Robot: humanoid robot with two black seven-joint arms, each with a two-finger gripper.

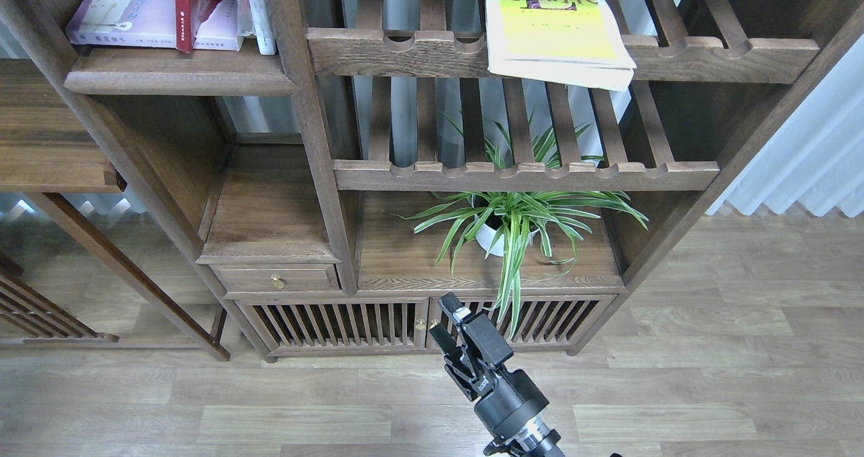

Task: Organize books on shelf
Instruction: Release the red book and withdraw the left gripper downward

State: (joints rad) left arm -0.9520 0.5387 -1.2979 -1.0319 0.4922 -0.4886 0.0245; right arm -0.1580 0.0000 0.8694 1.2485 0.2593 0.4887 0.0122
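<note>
On the dark-brown shelf [179, 79] at the top left, a pale lavender book [125, 11] lies flat. A red book [191, 8] stands on its edge on top of it, leaning toward the white-spined upright books [258, 8]. Over on the upper slatted rack at the right lies a yellow-green book [553, 28] with black characters, its corner overhanging the front rail. My right gripper [444, 320] hovers low at the bottom centre, in front of the cabinet doors, far from all the books, open and empty. My left arm is out of view.
A potted spider plant [513, 224] sits on the board under the lower slatted rack [526, 173]. A small drawer [277, 278] and slatted cabinet doors [337, 322] are below. A side table [54, 167] stands at the left and white curtains [803, 160] hang at the right.
</note>
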